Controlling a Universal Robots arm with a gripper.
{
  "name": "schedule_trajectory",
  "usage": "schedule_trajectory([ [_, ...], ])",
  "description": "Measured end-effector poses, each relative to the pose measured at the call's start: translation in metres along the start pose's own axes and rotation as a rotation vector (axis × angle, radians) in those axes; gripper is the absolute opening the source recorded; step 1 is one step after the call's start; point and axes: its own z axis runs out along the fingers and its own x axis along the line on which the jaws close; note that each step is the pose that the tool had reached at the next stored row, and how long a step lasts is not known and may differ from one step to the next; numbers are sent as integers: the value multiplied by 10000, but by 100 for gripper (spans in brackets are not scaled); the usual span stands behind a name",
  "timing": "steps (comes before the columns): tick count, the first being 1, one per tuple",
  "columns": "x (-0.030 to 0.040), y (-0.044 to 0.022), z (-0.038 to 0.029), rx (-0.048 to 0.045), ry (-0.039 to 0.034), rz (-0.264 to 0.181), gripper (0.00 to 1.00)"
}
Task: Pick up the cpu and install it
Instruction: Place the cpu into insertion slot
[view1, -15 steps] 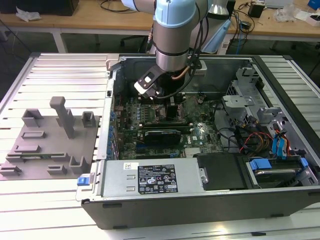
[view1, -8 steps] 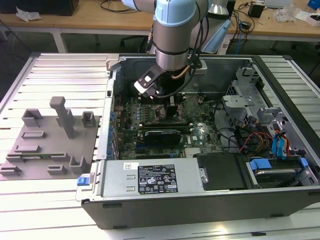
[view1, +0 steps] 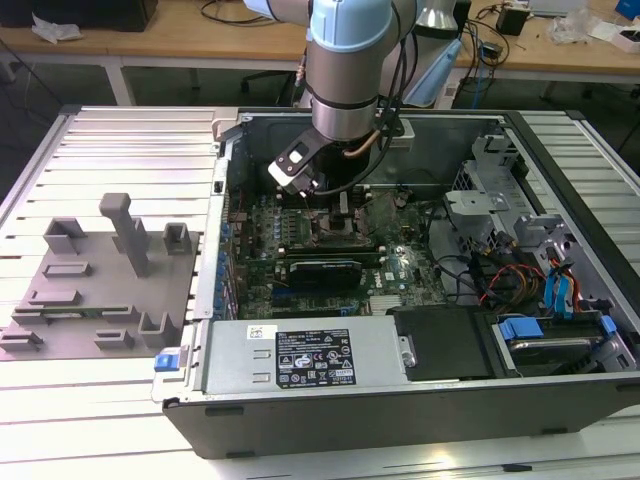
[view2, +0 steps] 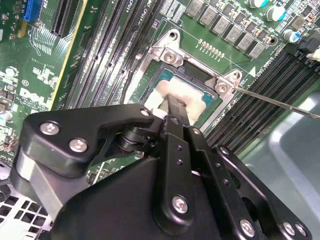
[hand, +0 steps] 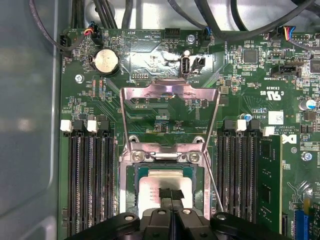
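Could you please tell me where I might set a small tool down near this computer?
The slatted table is bare between the grey fixture plate and its far edge, and again in front of that plate. Inside the computer case it is crowded: the gripper sits right over the cpu.

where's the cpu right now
In both wrist views the cpu is in the open socket mid-motherboard, between the two banks of memory slots, right under the pincer tip.
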Motion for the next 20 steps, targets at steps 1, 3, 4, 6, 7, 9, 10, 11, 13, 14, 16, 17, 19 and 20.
schedule_trajectory([
  [1, 0, 0, -1, 0, 0, 0, 11],
  [3, 0, 0, -3, 0, 0, 0, 11],
  [4, 0, 0, -4, 0, 0, 0, 11],
  [6, -1, 0, -15, 2, -3, 0, 11],
  [7, 0, 1, -29, 1, -1, 0, 11],
  [9, 0, 2, -33, -5, 24, 0, 11],
  [10, 0, 1, -33, -29, 122, 4, 11],
  [11, -1, 0, -31, -51, 185, 8, 11],
  [13, -3, -3, -22, -55, 192, 7, 11],
  [14, -4, -7, -10, -53, 190, 8, 11],
  [16, -4, -8, -1, -53, 189, 7, 11],
  [17, -5, -9, -2, -52, 187, 7, 11],
  [19, -4, -9, 1, -53, 189, 8, 11],
  [20, -4, -9, 8, -55, 191, 8, 11],
])
